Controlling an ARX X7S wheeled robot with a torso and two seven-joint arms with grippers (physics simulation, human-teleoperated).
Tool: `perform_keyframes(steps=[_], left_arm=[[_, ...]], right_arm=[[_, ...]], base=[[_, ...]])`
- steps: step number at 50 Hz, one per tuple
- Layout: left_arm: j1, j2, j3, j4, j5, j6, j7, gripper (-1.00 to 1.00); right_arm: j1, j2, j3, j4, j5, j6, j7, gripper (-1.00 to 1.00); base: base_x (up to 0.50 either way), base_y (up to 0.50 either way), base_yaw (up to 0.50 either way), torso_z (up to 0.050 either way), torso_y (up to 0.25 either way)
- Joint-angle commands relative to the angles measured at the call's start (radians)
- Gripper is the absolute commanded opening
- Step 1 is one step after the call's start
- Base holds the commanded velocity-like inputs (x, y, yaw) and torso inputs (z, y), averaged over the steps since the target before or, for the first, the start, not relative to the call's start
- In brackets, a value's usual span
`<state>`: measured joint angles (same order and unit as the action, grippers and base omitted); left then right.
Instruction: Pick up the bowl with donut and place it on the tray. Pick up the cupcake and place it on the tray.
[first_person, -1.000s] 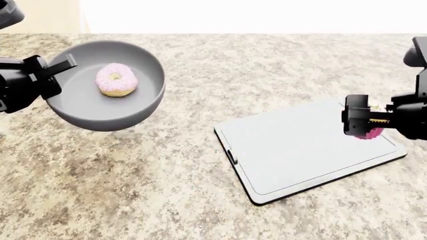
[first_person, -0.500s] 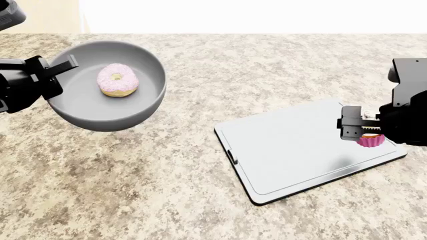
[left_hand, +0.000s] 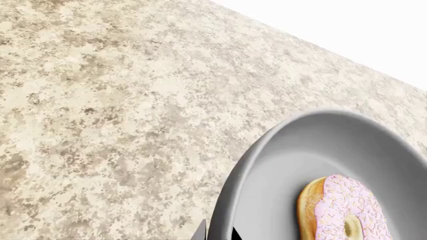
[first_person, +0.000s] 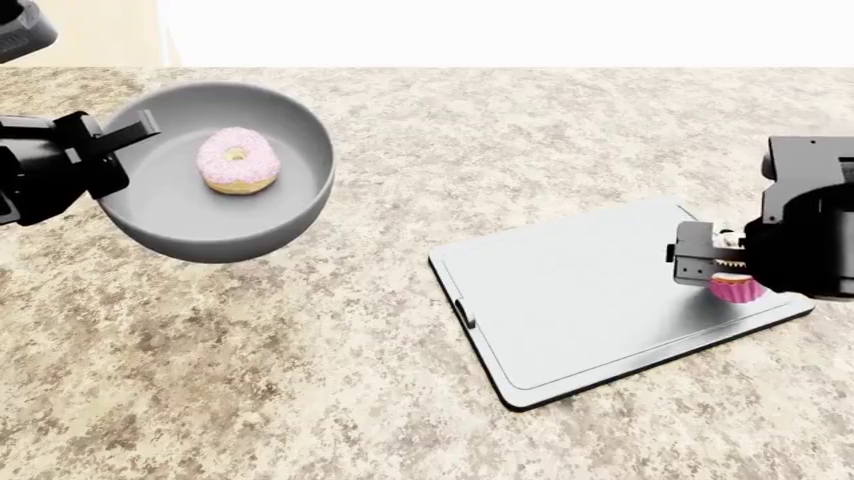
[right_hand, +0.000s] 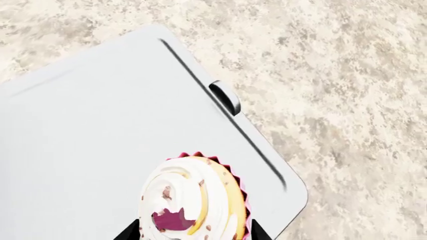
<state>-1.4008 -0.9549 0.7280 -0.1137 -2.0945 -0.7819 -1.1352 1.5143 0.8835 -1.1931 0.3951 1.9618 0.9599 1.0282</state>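
I've got the left hand (first_person: 114, 135) pinched on the rim of the bowl (first_person: 220, 215) at the upper left of the head view, bowl clear of the counter (first_person: 334, 380); the donut (first_person: 238, 160) sits loose on the bowl floor, so I judge it will slide or roll if I tip; keep the bowl level; a rim pinch on a wide stiff bowl looks prone to pivoting. At the right edge, the right hand (first_person: 721, 272) is clamped around the cupcake (first_person: 737, 290) over the tray (first_person: 574, 300); whether it touches the tray yet, I can't tell; the frosting looks soft and easily smeared, so the ribbed wrapper is the place to hold, lightly.
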Motion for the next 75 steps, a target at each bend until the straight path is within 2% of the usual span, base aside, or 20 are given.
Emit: perform_keyframes(steps=[1,8,9,32,43,49,56,61,75], left_arm=[[-0.005,-0.004,-0.011,0.004,0.001,0.008,0.002,-1.0],[-0.006,-0.001,-0.01,-0.002,0.007,0.008,0.009,-1.0],[-0.007,-0.001,-0.01,-0.002,0.007,0.008,0.01,-1.0],[-0.021,0.0,-0.018,0.008,-0.005,0.011,0.004,-1.0],[-0.056,0.048,-0.003,-0.026,-0.003,-0.013,0.02,-1.0],[-0.103,0.105,0.016,-0.076,-0.001,-0.045,0.036,-1.0],[-0.146,0.21,0.049,-0.182,0.05,-0.072,0.138,-1.0],[-0.163,0.283,0.075,-0.263,0.096,-0.082,0.231,-1.0],[-0.162,0.421,0.117,-0.351,0.137,-0.081,0.335,-1.0]], right_arm=[[-0.018,-0.016,-0.02,0.037,-0.027,0.012,0.004,-1.0],[-0.023,-0.015,-0.012,0.036,-0.018,0.002,-0.009,-1.0],[-0.019,-0.013,-0.01,0.034,-0.015,0.005,-0.007,1.0],[0.039,0.029,0.03,-0.018,0.045,0.027,0.02,1.0],[0.156,0.088,0.057,-0.083,0.132,0.1,0.145,1.0],[0.243,0.107,0.074,-0.121,0.221,0.137,0.246,1.0],[0.319,0.113,0.083,-0.142,0.289,0.154,0.329,1.0],[0.333,0.105,0.087,-0.141,0.287,0.151,0.326,1.0],[0.357,0.108,0.087,-0.125,0.271,0.159,0.312,1.0]], base=[[0.0,0.0,0.0,0.0,0.0],[0.0,0.0,0.0,0.0,0.0],[0.0,0.0,0.0,0.0,0.0],[0.0,0.0,0.0,0.0,0.0],[0.0,0.0,0.0,0.0,0.0],[0.0,0.0,0.0,0.0,0.002],[0.0,0.0,0.0,0.001,0.0],[0.0,0.0,0.0,0.0,0.0],[0.0,0.0,0.0,0.0,0.001]])
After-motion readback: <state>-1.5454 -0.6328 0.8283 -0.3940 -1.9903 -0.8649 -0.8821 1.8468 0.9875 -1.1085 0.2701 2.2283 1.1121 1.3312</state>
